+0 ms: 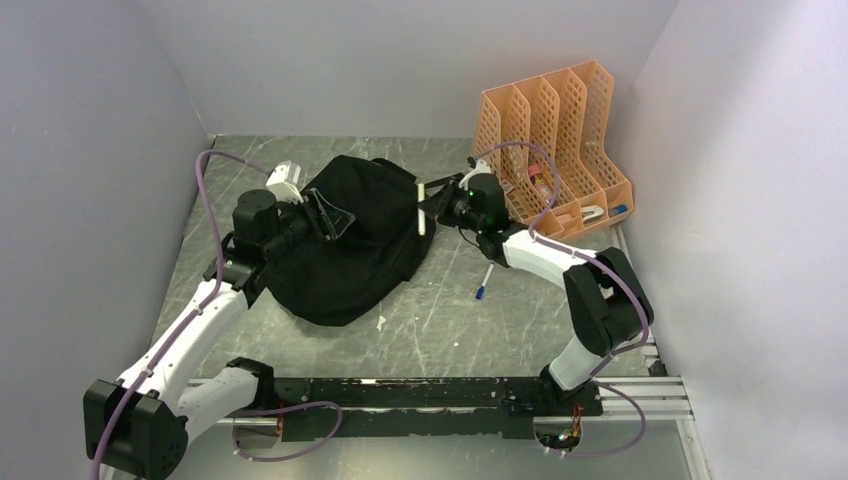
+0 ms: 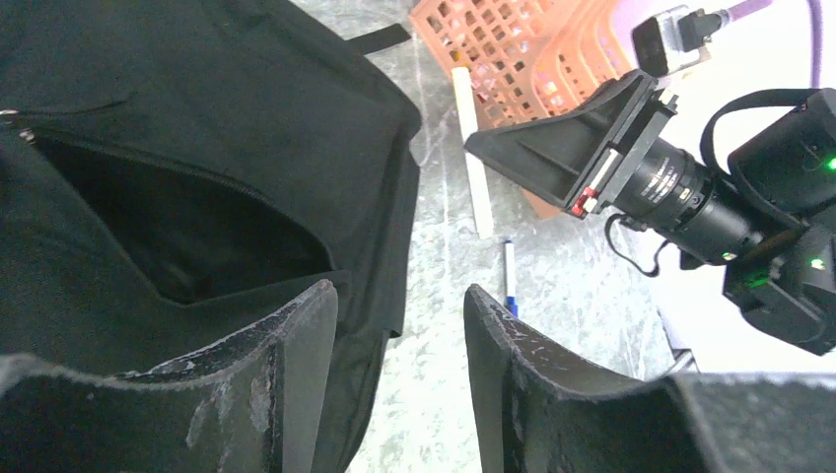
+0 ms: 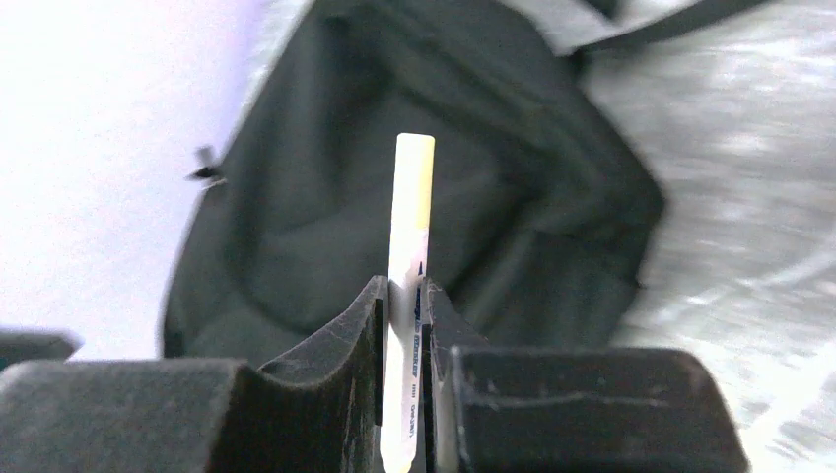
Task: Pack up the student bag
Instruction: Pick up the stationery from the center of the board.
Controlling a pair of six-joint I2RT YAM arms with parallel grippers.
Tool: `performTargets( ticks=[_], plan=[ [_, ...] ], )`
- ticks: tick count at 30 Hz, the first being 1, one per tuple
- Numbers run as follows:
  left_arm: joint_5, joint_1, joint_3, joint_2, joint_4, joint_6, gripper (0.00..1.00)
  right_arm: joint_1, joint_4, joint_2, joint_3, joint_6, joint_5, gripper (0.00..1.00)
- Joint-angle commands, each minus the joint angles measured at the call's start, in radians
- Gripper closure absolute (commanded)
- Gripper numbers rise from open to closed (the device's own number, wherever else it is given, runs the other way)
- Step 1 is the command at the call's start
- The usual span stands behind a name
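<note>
Noted right claw [image 3: 404,325] clamped on white marker [image 3: 412,197] at edge of bag [image 1: 350,250], left claw [image 2: 399,296] parted and empty by its open pocket, pen [image 1: 483,280] lying on bench [image 1: 440,330].

We look onto a grey, marbled tabletop [image 1: 440,330] streaked with pale veins, closed in by a back wall [image 1: 400,60], a left wall [image 1: 80,150] and a right wall [image 1: 750,150], all plain lilac-white. Soft, even light fills the enclosure, and an aluminium rail [image 1: 655,398] runs along the near edge.
</note>
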Motion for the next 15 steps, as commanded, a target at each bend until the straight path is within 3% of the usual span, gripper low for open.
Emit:
performTargets(
  ticks=[1, 7, 15],
  plan=[
    [0.099, -0.001, -0.008, 0.013, 0.11, -0.019, 0.45, 0.034, 0.308, -0.012, -0.032, 0.1, -0.261, 1.0],
    [0.105, -0.011, -0.022, 0.022, 0.128, -0.03, 0.46, 0.084, 0.416, -0.011, -0.026, 0.184, -0.252, 1.0],
    [0.121, -0.025, -0.016, 0.043, 0.167, -0.064, 0.47, 0.174, 0.33, -0.047, 0.019, 0.173, -0.05, 1.0]
  ],
)
